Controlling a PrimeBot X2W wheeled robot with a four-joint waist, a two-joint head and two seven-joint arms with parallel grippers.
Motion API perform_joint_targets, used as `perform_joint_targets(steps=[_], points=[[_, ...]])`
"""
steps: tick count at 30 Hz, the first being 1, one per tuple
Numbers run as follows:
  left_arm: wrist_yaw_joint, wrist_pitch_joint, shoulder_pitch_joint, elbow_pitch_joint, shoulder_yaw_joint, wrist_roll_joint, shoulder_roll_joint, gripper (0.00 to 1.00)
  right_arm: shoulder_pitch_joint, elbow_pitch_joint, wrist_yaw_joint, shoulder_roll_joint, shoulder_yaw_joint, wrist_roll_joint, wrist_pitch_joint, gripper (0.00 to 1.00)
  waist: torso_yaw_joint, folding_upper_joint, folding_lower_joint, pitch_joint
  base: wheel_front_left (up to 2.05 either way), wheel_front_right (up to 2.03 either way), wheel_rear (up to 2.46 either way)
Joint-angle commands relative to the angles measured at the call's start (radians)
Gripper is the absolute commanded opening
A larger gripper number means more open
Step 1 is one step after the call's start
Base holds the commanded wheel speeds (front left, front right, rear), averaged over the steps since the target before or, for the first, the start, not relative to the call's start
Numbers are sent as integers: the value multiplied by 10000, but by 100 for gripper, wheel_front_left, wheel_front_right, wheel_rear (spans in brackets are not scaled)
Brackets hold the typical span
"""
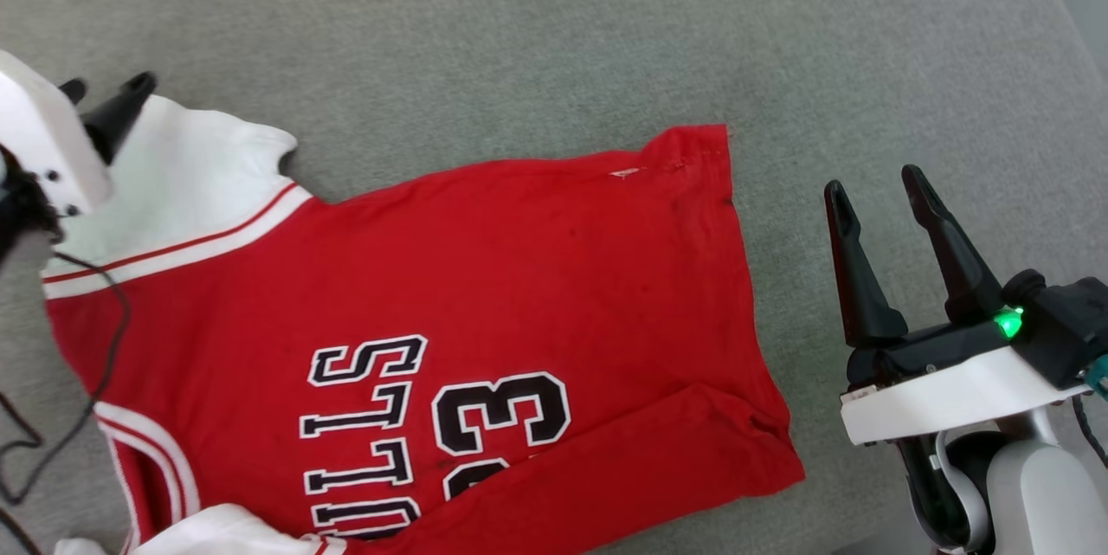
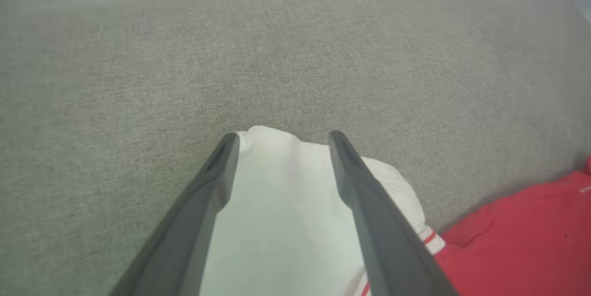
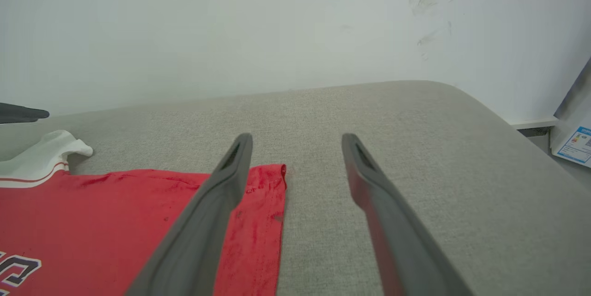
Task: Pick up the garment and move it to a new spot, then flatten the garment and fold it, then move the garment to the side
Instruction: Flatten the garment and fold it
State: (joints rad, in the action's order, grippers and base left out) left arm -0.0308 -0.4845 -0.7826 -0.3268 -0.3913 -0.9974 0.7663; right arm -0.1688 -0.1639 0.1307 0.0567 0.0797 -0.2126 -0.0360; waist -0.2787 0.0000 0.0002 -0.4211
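Observation:
The red garment (image 1: 485, 278) lies spread on the grey cushion, neck end at the left, hem at the right, its "BULLS 23" lettering facing up near the bottom. A white sleeve (image 1: 190, 165) with striped trim sticks out at the upper left. My left gripper (image 1: 108, 96) hovers open over that sleeve (image 2: 277, 203), with the cloth showing between its fingers. My right gripper (image 1: 879, 191) stands open to the right of the hem (image 3: 272, 194), above bare cushion. The garment's lower right corner is folded over on itself.
The grey fabric cushion (image 1: 606, 35) stretches wide beyond the garment, with its rounded far right corner (image 3: 443, 88) against a pale wall. A black cable (image 1: 104, 338) hangs over the garment's left shoulder. Some printed paper (image 3: 575, 146) lies past the cushion's right edge.

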Motion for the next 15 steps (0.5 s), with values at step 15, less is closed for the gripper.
perform_joint_targets(steps=[15], points=[[-756, -3768, 13, -1839, -900, -665, 412, 97, -217, 454, -2, -77, 344, -632, -454, 100, -629, 0, -2, -870, 0, 0, 0]])
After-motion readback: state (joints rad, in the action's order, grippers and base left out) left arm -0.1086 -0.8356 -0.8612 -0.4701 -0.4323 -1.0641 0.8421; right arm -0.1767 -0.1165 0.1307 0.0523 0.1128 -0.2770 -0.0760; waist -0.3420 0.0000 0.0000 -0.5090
